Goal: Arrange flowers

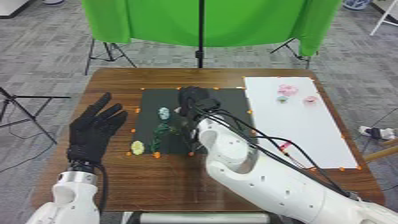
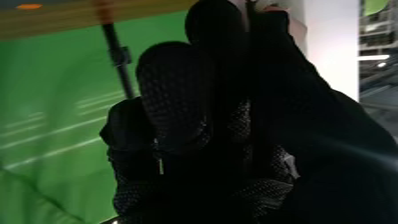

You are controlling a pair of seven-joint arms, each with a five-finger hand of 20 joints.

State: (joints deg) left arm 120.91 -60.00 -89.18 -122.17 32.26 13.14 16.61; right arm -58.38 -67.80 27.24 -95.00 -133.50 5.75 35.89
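Apparently my right robot hand (image 1: 195, 94), over the dark mat (image 1: 149, 100), pinches a small pale piece (image 2: 274, 8), though its glove hides much. Just left lies the blue flower (image 1: 163, 113), green stem (image 1: 160, 132) running towards me; my straight-fingered left robot hand (image 1: 91, 132) is farther from it. Pink flowers (image 1: 288, 90) lie rightward on the white board (image 1: 306, 135).

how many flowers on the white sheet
3 visible, far up the sheet: a large pink one, a smaller pink one to its right, a blue-green one below the first; the right arm may hide more.
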